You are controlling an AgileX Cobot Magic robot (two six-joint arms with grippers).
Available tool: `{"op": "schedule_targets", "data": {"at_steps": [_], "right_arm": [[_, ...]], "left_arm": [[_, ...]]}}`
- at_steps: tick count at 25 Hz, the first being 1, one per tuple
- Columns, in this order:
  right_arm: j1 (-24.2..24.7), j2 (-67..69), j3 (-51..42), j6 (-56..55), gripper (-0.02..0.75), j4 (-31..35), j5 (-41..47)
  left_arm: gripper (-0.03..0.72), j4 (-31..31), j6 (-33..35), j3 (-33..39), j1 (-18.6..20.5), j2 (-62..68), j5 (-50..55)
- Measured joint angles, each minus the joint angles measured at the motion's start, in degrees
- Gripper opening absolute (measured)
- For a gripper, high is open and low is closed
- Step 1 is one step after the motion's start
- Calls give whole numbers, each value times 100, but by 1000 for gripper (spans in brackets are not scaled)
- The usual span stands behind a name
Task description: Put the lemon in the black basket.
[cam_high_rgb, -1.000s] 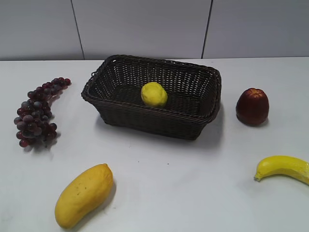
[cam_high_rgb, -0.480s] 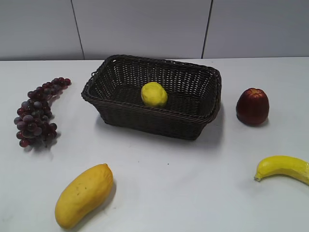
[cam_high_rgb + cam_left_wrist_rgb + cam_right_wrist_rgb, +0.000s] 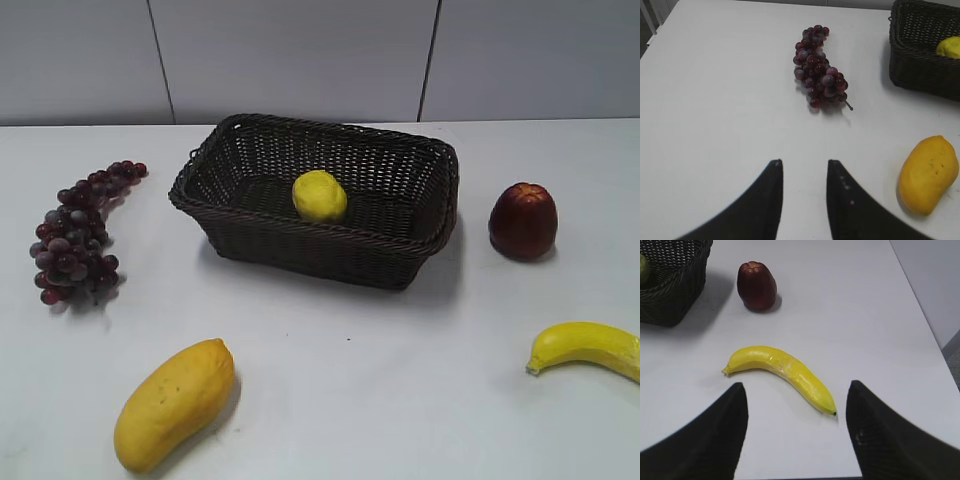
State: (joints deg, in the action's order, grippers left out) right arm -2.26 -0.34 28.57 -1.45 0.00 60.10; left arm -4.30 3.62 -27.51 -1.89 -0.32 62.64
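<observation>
Lemon point(image 3: 319, 195): we see it lying inside the black basket point(image 3: 250, 235), on the floor near the middle, touching no gripper.
Change from earlier frames: we find none; lemon, basket and the other fruit sit where they were a second ago, and no arm shows in the exterior view.
Black basket: we see it on the white table point(image 3: 400, 400), toward the far middle, holding only the lemon.
Left gripper point(image 3: 804, 167): we see its two dark fingers apart with a narrow gap, holding nothing, hovering over bare table near the grapes.
Right gripper point(image 3: 796, 390): we see its fingers spread wide, empty, with the banana's near end lying between them in the view.
Grapes point(image 3: 77, 235): we see the dark red bunch left of the basket, well apart from it.
Mango point(image 3: 174, 402): near left, alone on the table.
Red fruit point(image 3: 522, 220): upright, right of the basket, just apart.
Banana point(image 3: 588, 346): near right, lying flat.
</observation>
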Motion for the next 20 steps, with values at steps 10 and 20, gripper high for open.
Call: {"op": "schedule_targets", "data": {"at_steps": [10, 20], "right_arm": [[0, 0, 0, 0, 515, 0, 0], [0, 0, 0, 0, 515, 0, 0]], "left_arm": [[238, 0, 0, 0, 0, 0, 0], [238, 0, 0, 0, 0, 0, 0]]}}
